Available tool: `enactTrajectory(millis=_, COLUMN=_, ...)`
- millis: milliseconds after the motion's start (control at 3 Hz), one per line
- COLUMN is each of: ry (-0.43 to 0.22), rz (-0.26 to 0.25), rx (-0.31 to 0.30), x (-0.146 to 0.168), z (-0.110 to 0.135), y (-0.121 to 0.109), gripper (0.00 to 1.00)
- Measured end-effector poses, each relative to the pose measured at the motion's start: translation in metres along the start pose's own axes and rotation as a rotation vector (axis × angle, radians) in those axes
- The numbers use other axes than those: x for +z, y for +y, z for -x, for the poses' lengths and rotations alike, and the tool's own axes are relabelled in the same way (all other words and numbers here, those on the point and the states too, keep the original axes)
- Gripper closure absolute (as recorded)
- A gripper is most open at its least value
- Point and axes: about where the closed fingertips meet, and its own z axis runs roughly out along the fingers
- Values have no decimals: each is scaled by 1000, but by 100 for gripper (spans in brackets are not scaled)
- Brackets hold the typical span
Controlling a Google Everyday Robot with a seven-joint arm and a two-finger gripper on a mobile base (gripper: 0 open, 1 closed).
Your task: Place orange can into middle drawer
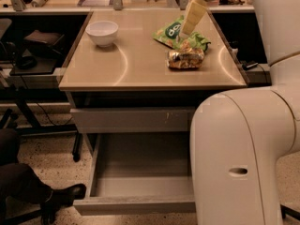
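The orange can (186, 58) lies on its side on the tan table top (140, 64), near the right front, touching the green snack bag (172, 32) behind it. My gripper (189, 21) hangs over the bag, just behind and above the can, and holds nothing that I can see. The middle drawer (140, 170) is pulled out wide open below the table, with nothing in its grey inside. My arm's big white body (239, 153) hides the drawer's right part.
A white bowl (103, 32) stands at the table's back left. A shut drawer front with small orange scratches (131, 120) sits above the open drawer. A person's leg and black shoe (56, 198) are on the floor at the left. Dark desks flank the table.
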Motion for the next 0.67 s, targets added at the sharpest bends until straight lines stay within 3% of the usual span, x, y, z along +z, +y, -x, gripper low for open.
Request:
enactTrajectory(millis=333, ry=-40, rz=68, rx=7, x=33, z=-5, y=10, gripper=0)
enactTrajectory(millis=667, ry=-159, rz=179, rx=83, x=82, z=-23, y=29, gripper=0)
